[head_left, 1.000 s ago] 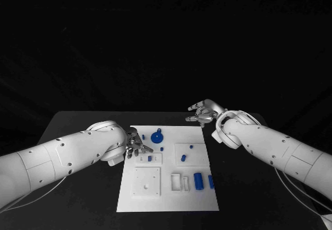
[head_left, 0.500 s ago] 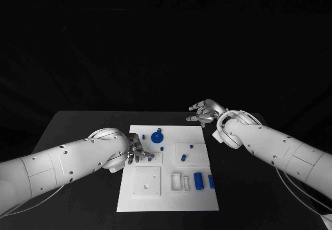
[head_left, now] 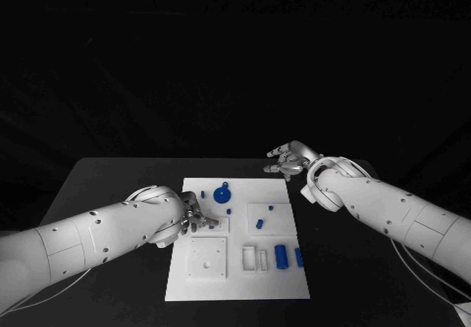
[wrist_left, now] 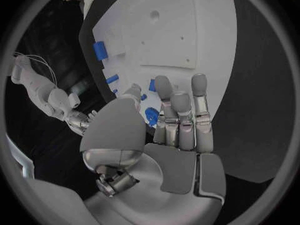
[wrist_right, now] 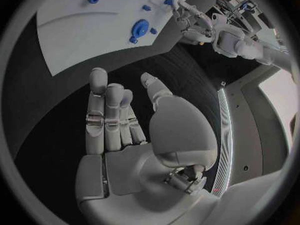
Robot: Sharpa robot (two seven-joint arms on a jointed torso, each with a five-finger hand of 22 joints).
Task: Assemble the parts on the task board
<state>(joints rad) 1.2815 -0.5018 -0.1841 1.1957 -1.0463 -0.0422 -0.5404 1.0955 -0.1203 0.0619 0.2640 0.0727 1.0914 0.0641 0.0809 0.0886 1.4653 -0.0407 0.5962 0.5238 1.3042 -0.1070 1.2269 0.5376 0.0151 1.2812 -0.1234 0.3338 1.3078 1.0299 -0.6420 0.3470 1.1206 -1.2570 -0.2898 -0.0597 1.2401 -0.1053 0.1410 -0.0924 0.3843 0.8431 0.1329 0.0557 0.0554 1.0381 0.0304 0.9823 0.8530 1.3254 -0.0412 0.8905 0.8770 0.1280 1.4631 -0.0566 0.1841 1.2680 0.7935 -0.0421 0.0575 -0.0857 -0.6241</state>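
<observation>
Change since earlier: left arm has shifted only slightly, the left hand (head_left: 193,216) staying by the small blue part (head_left: 212,224) by the upper-left socket; right arm and board have not shifted.

Head view, board: white task board (head_left: 235,286) lies mid-desk (head_left: 108,177), long axis running from 12 to 6 o'clock.
Head view, parts: round blue knob (head_left: 222,196) at about 12 o'clock on the board; blue peg (head_left: 260,223) near centre, toward 2 o'clock; blue cylinder (head_left: 282,256) and a narrower blue piece (head_left: 298,257) at about 4 o'clock.
Head view, right hand (head_left: 286,161): hovers off the board's far-right corner at 1 o'clock, fingers apart, holding nothing.

Left wrist view, left hand (wrist_left: 165,135): fingers straight and side by side, thumb alongside, fingertips (wrist_left: 164,84) over small blue parts (wrist_left: 152,116). Whether anything is pinched I cannot tell.
Left wrist view, board: square recessed block (wrist_left: 169,45) beyond the fingertips, blue cylinder (wrist_left: 100,50) farther off.

Right wrist view, right hand (wrist_right: 125,135): palm spread over bare black desk (wrist_right: 156,65), clear of the board (wrist_right: 81,30); round knob (wrist_right: 139,27) well apart from it.

Doing it well: judged as a pickup of the small part at the left; close thumb against fingertip squarely across it, lift straight up before travelling, and keep the other fingers off neighbouring pieces.
</observation>
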